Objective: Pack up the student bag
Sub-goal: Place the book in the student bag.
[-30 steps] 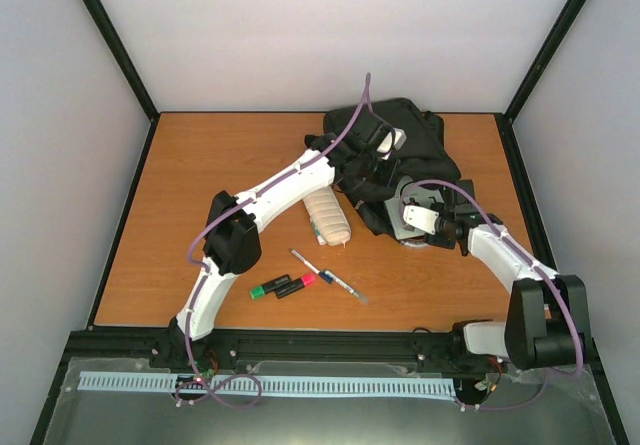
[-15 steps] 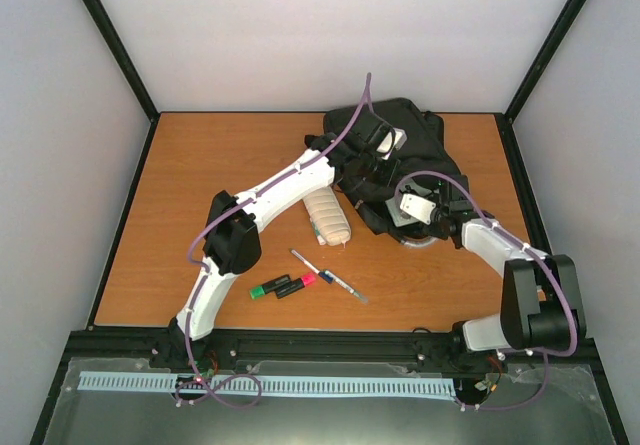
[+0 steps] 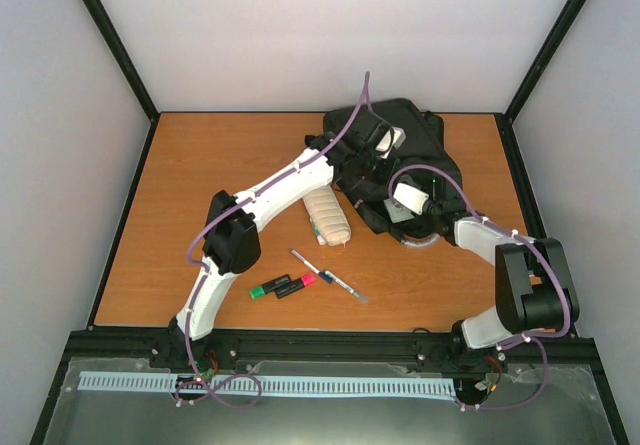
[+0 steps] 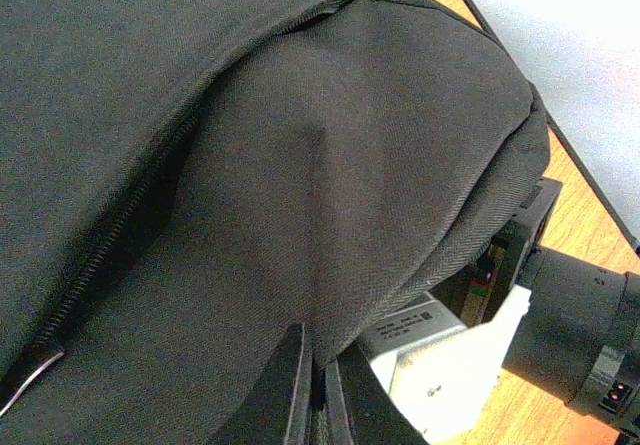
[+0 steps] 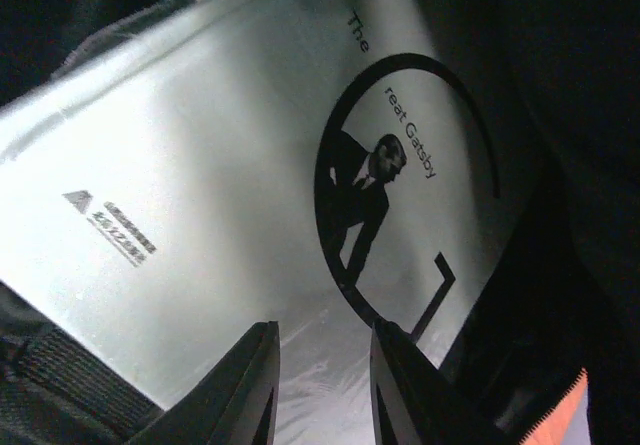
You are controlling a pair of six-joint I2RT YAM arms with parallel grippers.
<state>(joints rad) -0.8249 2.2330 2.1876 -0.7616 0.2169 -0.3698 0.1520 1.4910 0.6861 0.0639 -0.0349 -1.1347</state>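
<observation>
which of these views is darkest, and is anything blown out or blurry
Right wrist view: darkest, murky black around the book, whose pale cover glares yet its title is mostly readable. Left wrist view: evenly lit, student bag weave sharp, the wall behind blown out white. Top external view: soft even light, no hard shadows, the bag's black fabric loses detail.

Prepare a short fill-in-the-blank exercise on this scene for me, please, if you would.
The left end effector pinches the ___ fabric of the student bag.
The book inside the bag is titled The Great ___.
Beside the green highlighter lies a ___ highlighter.
Missing words: black; Gatsby; pink.
</observation>
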